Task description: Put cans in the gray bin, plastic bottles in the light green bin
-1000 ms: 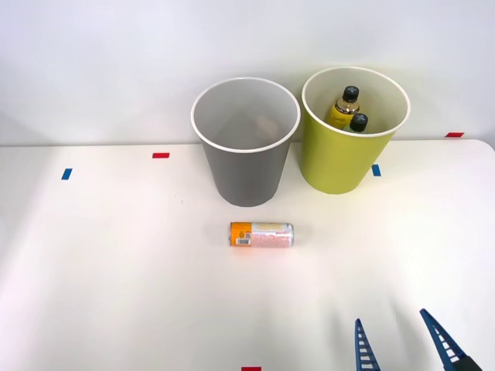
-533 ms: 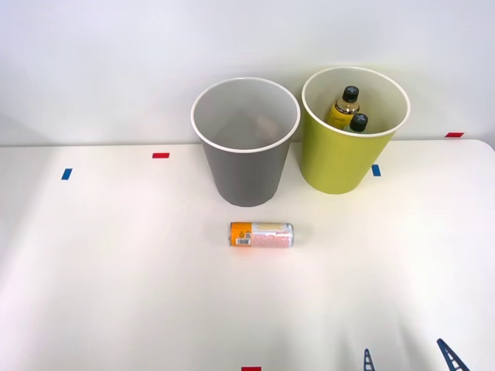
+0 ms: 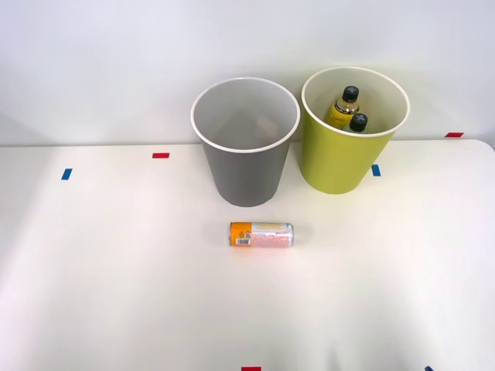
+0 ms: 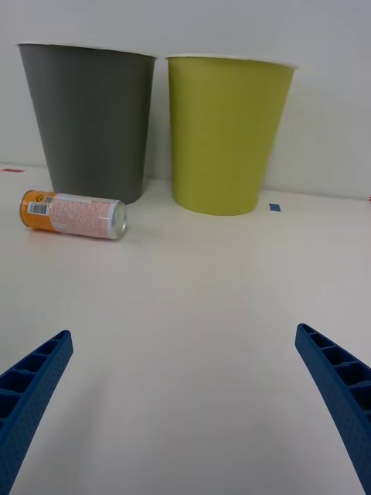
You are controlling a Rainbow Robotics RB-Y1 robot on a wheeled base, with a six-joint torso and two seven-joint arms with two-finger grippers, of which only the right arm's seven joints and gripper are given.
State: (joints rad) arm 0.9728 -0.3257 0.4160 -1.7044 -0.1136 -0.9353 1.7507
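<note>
- The orange and pale pink can (image 3: 261, 234) is lying on its side on the white table (image 3: 116, 270), just in front of the gray bin (image 3: 246, 143), well apart from the right gripper (image 4: 185, 402).
- Its long axis is running left to right, orange end pointing left, silver end right.
- The light green bin (image 3: 354, 131) is standing beside the gray one, holding two black-capped plastic bottles (image 3: 346, 108).
- The gripper is hovering low over the table, facing both bins, blue fingers (image 4: 31, 387) spread wide apart, gripping nothing.
</note>
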